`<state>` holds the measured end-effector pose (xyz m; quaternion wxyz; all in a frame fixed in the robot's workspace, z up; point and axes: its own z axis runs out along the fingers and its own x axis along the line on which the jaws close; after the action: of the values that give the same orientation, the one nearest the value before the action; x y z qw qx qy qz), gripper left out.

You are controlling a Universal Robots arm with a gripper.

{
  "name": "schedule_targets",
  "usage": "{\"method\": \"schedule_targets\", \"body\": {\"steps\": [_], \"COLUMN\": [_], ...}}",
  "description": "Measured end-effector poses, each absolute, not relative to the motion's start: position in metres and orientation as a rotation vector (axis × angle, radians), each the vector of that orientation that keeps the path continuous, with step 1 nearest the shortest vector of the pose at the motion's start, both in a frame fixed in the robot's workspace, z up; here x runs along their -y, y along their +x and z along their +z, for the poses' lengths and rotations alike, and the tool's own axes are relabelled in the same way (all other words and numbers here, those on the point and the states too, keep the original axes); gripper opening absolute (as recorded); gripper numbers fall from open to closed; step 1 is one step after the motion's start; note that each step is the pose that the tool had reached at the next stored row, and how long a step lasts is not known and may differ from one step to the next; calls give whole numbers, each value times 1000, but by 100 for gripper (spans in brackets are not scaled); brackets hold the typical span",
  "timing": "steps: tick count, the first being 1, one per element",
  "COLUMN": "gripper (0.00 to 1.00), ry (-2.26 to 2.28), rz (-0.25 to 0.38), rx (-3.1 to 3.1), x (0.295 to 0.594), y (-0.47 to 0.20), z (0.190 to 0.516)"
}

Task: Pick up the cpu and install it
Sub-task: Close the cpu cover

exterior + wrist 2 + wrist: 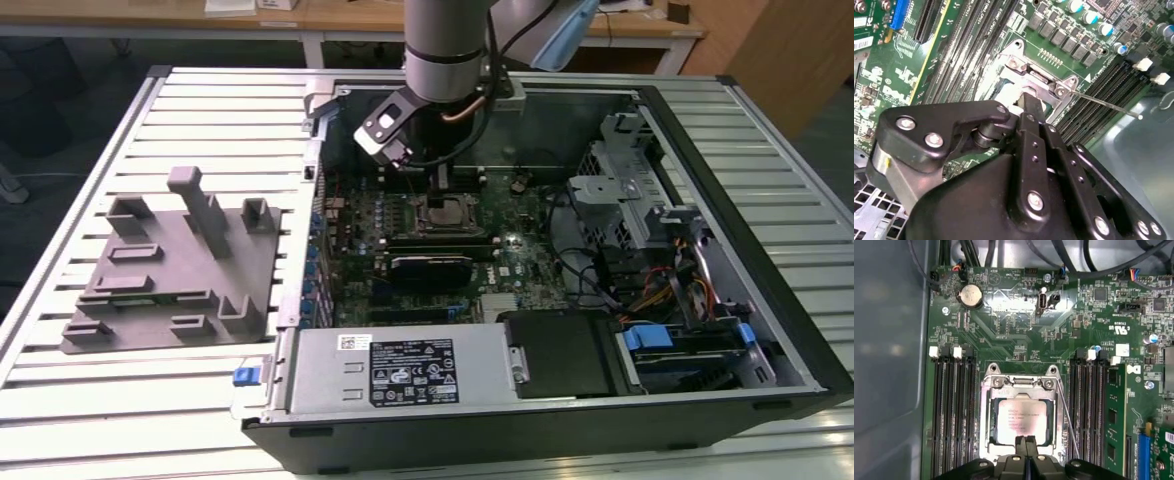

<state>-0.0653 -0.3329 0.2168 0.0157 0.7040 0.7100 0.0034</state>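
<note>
Exterior view first, please: what stood on the table [80, 400]?

— On the ribbed metal table lay an open computer case [534, 445], black outside. At the exterior view's left was a grey matte plastic fixture [174, 270] with several upright posts, well apart from the work. The silver arm [441, 50] pointed down into the case, over the green motherboard [527, 215].

And the cpu, where was it?

— In the first wrist view the cpu [1023, 421] lay flat inside the socket frame [986, 415]. It was a thin square with a pale silver top and some fine print. The frame around it was shiny bare metal, with two screws at one side. A thin wire lever [1068, 415] ran beside the frame. In the second wrist view its rounded end stood free above the board.

How was the gripper?

— The gripper [1026, 441] was black, with smooth hard links and round bolts. Its two fingers were pressed together, with only a thin line between them, and they pinched nothing. The tips were over one edge of the cpu. Whether they really touched the metal, I could not tell.

What else was near?

— Long black memory slots [951, 410] lay on both sides of the socket. There was also one green memory module [1114, 420] and a round silver coin battery [970, 295].
</note>
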Motion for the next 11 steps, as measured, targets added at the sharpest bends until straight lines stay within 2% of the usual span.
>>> {"method": "schedule_targets", "body": {"steps": [11], "gripper": [11], "ry": [2190], "rz": [10], "rx": [-2209], "x": [333], "y": [-57], "z": [217]}}
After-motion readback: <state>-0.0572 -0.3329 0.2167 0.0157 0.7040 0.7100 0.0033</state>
